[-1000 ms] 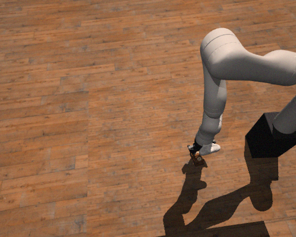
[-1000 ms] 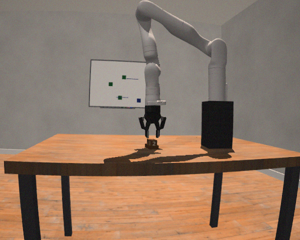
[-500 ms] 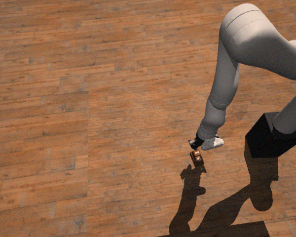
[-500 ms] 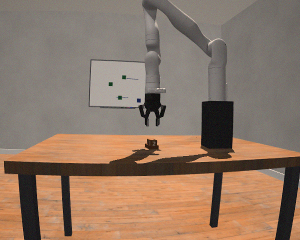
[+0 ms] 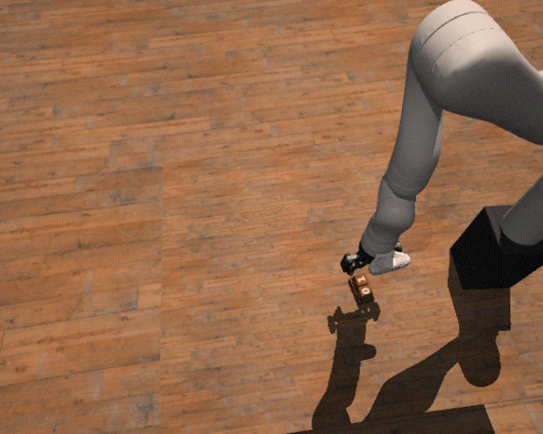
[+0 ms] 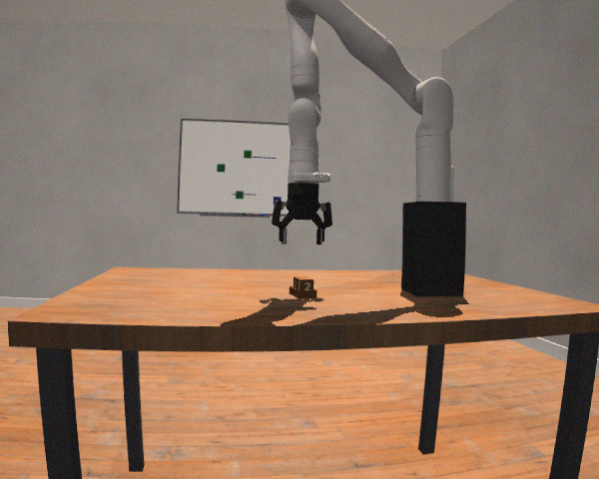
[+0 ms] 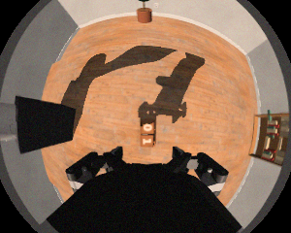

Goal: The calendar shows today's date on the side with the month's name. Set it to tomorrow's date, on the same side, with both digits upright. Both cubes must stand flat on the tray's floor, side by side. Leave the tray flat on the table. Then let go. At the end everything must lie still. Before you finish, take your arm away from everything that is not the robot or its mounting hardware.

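Grey walls with a whiteboard (image 6: 233,170) stand behind the wooden counter (image 5: 243,224) (image 6: 186,309) (image 7: 213,97). On it you have the small dark-brown tray (image 5: 355,292) (image 6: 295,294) (image 7: 154,135), seemingly flat, bearing two brown cubes with white digits (image 5: 361,286) (image 6: 303,284) (image 7: 147,134), side by side. The black two-finger pincer (image 5: 372,257) (image 6: 301,241) (image 7: 147,152) is widely spread, with nothing between its fingertips, and hangs well above them. In the wrist view, the pair lies ahead of the pincer, its long axis running away from you, roughly across the line between the fingertips. If you must grip again, I judge you should advance, then descend, closing on the long sides; otherwise, simply retreat upward.
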Tool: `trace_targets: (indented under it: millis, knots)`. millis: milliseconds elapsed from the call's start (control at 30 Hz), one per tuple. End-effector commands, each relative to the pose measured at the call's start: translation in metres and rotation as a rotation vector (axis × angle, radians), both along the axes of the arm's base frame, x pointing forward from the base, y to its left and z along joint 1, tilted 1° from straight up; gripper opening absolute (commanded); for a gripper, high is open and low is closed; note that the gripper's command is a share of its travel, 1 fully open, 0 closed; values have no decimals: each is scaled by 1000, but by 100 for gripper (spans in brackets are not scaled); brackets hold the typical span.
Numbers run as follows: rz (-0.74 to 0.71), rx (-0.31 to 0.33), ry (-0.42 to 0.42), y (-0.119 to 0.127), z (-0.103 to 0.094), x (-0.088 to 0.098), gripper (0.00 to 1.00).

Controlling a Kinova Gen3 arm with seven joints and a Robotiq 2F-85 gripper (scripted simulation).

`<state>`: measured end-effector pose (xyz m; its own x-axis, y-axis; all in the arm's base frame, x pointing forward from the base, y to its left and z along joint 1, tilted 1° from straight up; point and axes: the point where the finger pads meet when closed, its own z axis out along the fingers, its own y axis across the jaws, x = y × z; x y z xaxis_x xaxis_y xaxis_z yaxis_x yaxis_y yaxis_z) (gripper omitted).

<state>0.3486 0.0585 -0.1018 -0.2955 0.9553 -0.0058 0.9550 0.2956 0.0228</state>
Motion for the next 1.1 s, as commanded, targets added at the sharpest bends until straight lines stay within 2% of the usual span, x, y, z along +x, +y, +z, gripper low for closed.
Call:
trace_targets:
  millis: [0, 500, 1067]
  knots:
    - [0, 0, -2, 0, 1, 1, 100]
    - [0, 0, -2, 0, 5, 0, 100]
    - [0, 0, -2, 0, 61, -1, 100]
